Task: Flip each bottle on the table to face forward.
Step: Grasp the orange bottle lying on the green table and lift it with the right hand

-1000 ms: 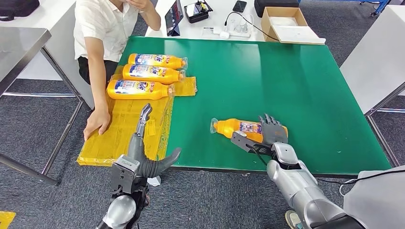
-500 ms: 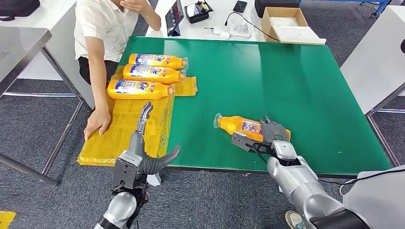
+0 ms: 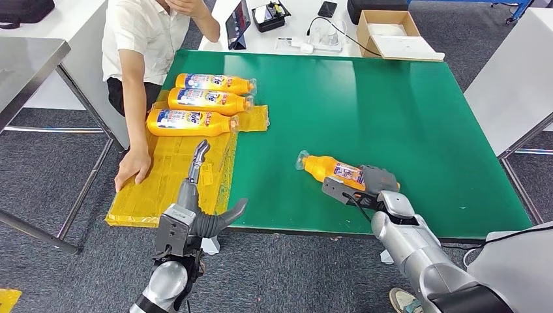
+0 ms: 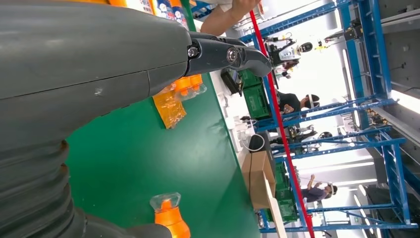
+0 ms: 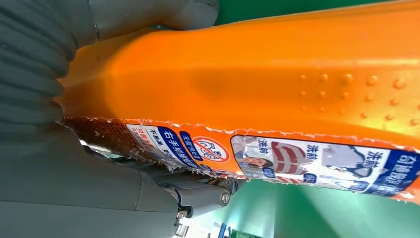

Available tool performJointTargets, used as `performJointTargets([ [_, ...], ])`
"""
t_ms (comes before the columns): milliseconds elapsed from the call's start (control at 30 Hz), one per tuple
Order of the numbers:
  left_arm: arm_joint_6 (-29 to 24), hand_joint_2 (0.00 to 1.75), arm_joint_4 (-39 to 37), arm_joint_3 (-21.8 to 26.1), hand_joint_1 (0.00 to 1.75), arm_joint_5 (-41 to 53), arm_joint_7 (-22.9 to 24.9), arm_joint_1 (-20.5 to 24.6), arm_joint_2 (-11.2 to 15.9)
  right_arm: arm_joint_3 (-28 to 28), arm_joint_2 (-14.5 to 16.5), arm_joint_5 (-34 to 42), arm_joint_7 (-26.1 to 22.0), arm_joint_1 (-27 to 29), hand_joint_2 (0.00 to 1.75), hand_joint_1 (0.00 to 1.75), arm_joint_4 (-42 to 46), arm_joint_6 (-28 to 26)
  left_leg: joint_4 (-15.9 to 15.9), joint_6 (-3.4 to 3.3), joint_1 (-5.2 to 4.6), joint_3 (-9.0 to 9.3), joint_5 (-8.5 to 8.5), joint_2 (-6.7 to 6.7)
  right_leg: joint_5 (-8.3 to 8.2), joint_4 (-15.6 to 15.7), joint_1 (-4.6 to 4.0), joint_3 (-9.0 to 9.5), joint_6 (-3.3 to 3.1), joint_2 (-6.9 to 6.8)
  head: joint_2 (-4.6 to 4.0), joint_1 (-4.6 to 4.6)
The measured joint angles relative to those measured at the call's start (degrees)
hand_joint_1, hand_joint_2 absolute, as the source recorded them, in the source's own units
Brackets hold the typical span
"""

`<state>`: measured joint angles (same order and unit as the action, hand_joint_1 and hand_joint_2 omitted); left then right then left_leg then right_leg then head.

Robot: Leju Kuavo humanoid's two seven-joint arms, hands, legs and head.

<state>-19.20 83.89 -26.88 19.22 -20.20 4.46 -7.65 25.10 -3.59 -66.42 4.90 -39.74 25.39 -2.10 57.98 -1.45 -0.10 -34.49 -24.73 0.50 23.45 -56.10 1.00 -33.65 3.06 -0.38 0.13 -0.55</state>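
The right hand [image 3: 375,184] grips an orange detergent bottle [image 3: 332,171] that lies on its side near the front edge of the green desk [image 3: 391,111], its clear cap pointing toward the left; the right wrist view shows the fingers wrapped around the bottle's body beside its label. Three more orange bottles [image 3: 202,103] lie side by side on a yellow sheet [image 3: 163,179] at the desk's far left, beside a seated person [image 3: 147,39]. The left hand [image 3: 199,195] hovers over the sheet's front edge, fingers apart and holding nothing.

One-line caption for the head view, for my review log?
Right hand grips an orange bottle lying on the green table; left hand idle.
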Motion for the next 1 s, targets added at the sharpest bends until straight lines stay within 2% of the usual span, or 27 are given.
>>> performJointTargets([
  [67, 0.2, 1.75, -0.1, 0.0, 0.0, -0.7, -0.2, 0.1, 0.0, -0.7, 0.0, 2.4, -2.8, 0.0, 1.75, 1.74, 0.0, 0.3, 0.0, 0.0, 0.0, 0.03, 0.0, 0.0, 0.0, 0.0, -0.01, 0.03, 0.0, 0.0, 0.0, 0.0],
  [133, 1.4, 1.75, -0.3, 0.0, 0.0, -3.3, -0.3, 0.1, 0.0, -2.2, 0.0, 7.3, -8.5, 0.2, 1.75, 1.75, 0.0, 1.1, 0.0, 0.0, 0.02, 0.09, -0.01, -0.03, 0.0, 0.0, -0.02, 0.09, 0.0, 0.02, 0.0, 0.01],
  [233, 6.7, 1.75, -0.7, 0.2, 0.0, -12.8, 1.8, -0.1, 0.0, -5.1, 0.2, 16.7, -18.4, 1.4, 1.75, 1.75, 1.2, 3.7, 0.0, 0.06, 0.04, 0.3, -0.11, -0.26, 0.0, 0.0, -0.04, 0.21, 0.0, 0.27, 0.0, 0.02],
  [300, 9.1, 1.75, -1.0, 0.3, 0.0, -17.5, 3.2, -0.4, -0.1, -6.4, 0.8, 21.0, -22.0, 3.0, 1.75, 1.75, 3.2, 5.0, 0.0, 0.12, 0.05, 0.43, -0.18, -0.4, 0.0, 0.0, -0.05, 0.25, -0.01, 0.43, 0.0, 0.0],
  [500, 9.9, 1.75, -1.8, 0.4, 0.0, -19.9, 3.8, -0.9, -0.1, -7.2, 1.6, 24.6, -22.2, 5.8, 1.75, 1.75, 7.6, 6.1, 0.0, 0.17, 0.16, 0.51, -0.16, -0.37, 0.01, 0.0, -0.13, 0.35, -0.05, 0.45, 0.0, 0.01],
  [633, 11.7, 1.75, -2.0, 0.6, 0.0, -26.2, 6.4, -1.5, -0.2, -7.3, 2.0, 30.1, -25.6, 8.1, 1.75, 1.46, 10.8, 6.8, 0.0, 0.17, 0.16, 0.53, -0.16, -0.34, 0.01, 0.0, -0.13, 0.42, -0.05, 0.44, 0.0, 0.03],
  [667, 12.4, 1.75, -2.1, 0.8, 0.0, -29.3, 7.2, -1.9, -0.2, -7.2, 2.4, 32.5, -26.4, 9.5, 1.75, 1.45, 12.8, 7.1, 0.0, 0.17, 0.16, 0.51, -0.16, -0.33, 0.01, 0.0, -0.13, 0.4, -0.05, 0.44, 0.0, 0.01],
  [767, 13.5, 1.75, -2.3, 1.1, 0.0, -35.3, 8.1, -3.4, -0.2, -6.2, 3.6, 37.4, -26.0, 14.4, 1.75, 1.45, 20.3, 7.4, 0.0, 0.18, 0.17, 0.33, -0.16, -0.31, 0.01, 0.0, -0.15, 0.2, -0.05, 0.42, 0.0, -0.03],
  [867, 13.6, 1.75, -2.3, 1.1, 0.0, -36.4, 8.1, -4.3, -0.2, -4.9, 4.2, 39.0, -25.0, 17.5, 1.75, 1.44, 25.6, 7.3, 0.0, 0.19, 0.19, 0.04, -0.15, -0.23, 0.02, 0.0, -0.18, -0.04, -0.05, 0.37, 0.0, -0.02],
  [1000, 13.6, 1.75, -2.3, 1.1, 0.0, -36.8, 8.1, -4.7, -0.2, -3.9, 4.3, 41.3, -25.9, 19.4, 1.75, 1.68, 29.5, 7.1, 0.0, 0.18, 0.19, -0.09, -0.14, -0.21, 0.02, 0.0, -0.16, -0.13, -0.05, 0.36, 0.0, 0.01],
])
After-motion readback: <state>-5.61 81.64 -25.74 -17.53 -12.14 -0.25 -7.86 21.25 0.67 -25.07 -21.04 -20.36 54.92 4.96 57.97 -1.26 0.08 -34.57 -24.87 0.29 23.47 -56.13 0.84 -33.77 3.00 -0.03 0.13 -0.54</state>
